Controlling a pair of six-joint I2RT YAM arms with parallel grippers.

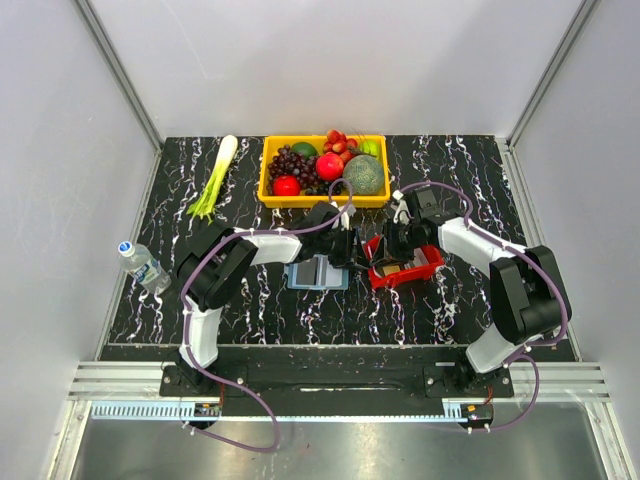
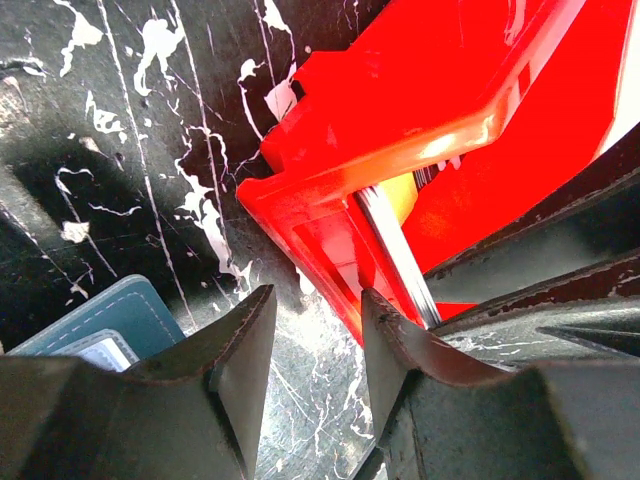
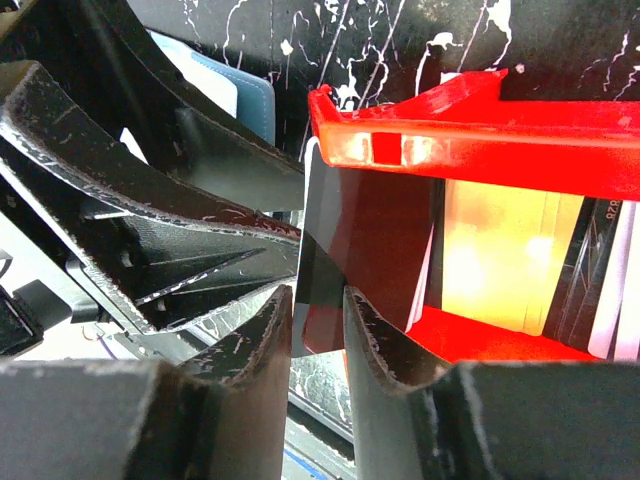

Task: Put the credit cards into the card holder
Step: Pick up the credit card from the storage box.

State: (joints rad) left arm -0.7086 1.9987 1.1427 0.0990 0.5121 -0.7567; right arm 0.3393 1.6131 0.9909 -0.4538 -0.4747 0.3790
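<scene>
Left hand (image 2: 315,310) gapes beside red tray (image 2: 400,90); right hand (image 3: 315,300) straddles a dark card (image 3: 322,262), grip unclear.

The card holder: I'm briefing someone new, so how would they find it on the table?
Start at the yellow plastic fruit crate at the back of the black marbled table. In front of it lies the flat square blue card holder. Unlike the red open plastic tray to its right, it is blue and flat.
</scene>
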